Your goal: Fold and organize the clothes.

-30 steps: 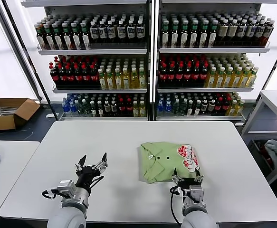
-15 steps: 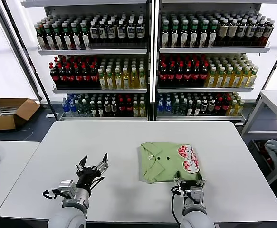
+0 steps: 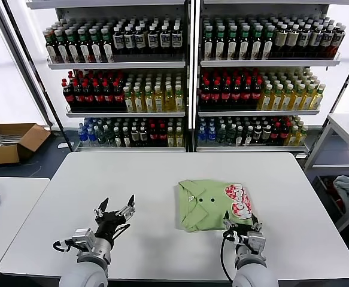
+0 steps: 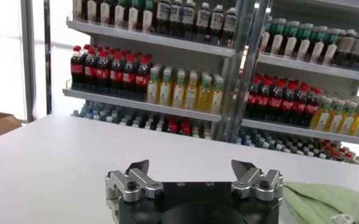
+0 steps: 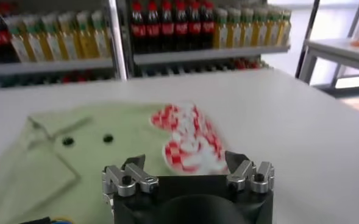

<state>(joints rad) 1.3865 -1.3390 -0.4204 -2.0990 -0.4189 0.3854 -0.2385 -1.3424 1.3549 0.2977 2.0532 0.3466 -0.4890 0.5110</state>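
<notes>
We see the light green soft polo shirt with its red-and-white printed patch (image 3: 213,203) lying folded into a compact rectangle on the white table (image 3: 162,179), right of centre. Our right gripper (image 3: 241,220) sits at its near edge, jaws wide and empty. Our left gripper (image 3: 115,209) hovers well apart, jaws wide too. We judge folding essentially done; perhaps only tidying remains.

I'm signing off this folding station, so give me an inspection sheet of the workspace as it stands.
Surface: white table, bare apart from the shirt.
Job's things: green polo shirt, folded, lying flat right of centre.
Clutter: nothing seen on the table.
Grippers: left gripper open over bare table; right gripper open at the shirt's near edge.
Cables: black cable by the right wrist.
Surroundings: bottle shelves, cardboard box, side tables.
</notes>
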